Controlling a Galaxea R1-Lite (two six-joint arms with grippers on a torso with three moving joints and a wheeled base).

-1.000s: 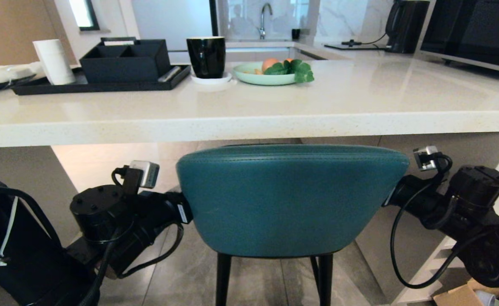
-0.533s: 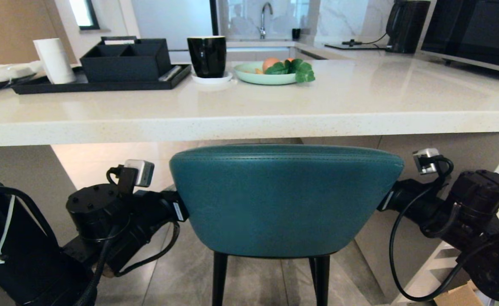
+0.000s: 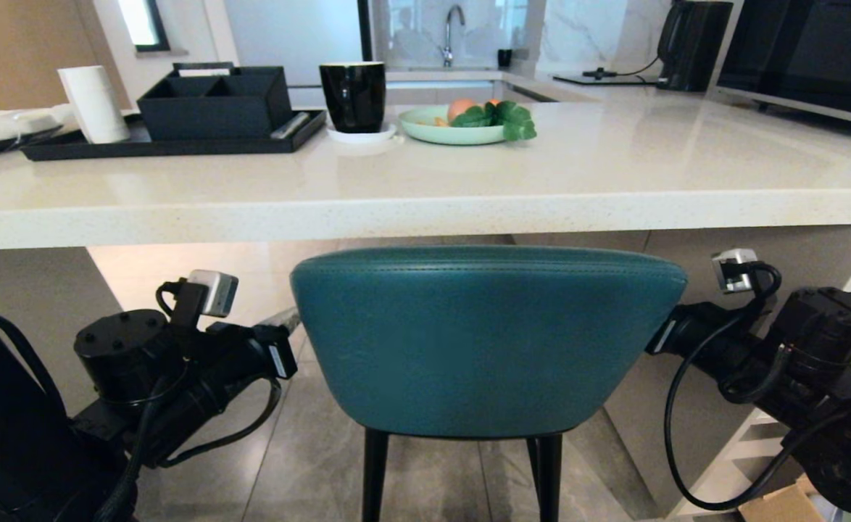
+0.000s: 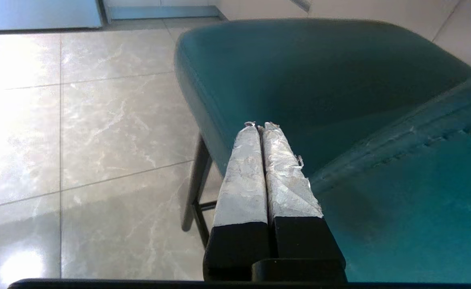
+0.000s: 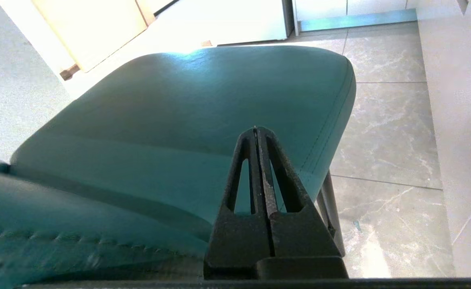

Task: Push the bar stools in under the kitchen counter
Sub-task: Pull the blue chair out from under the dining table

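Observation:
A teal bar stool (image 3: 483, 341) with a curved back and black legs stands in front of me, the top of its back just below the edge of the off-white kitchen counter (image 3: 425, 210). My left gripper (image 3: 289, 317) is shut, a small gap to the left of the stool's back. In the left wrist view its foil-wrapped fingers (image 4: 261, 125) point along the left side of the stool (image 4: 319, 80). The right arm's wrist (image 3: 694, 333) sits against the right end of the back, fingers hidden there. My right gripper (image 5: 255, 129) is shut over the right side of the stool (image 5: 199, 100).
On the counter stand a black tray (image 3: 179, 148) with an organiser box, a paper roll (image 3: 93, 105), a black mug (image 3: 351, 96) and a green plate (image 3: 433, 134) of fruit. A microwave (image 3: 802, 54) is at the far right. The counter's side panel (image 3: 686, 413) stands close on the stool's right.
My left arm has swung left, away from the stool's back, leaving a gap. The stool has shifted slightly left. The right arm has barely moved.

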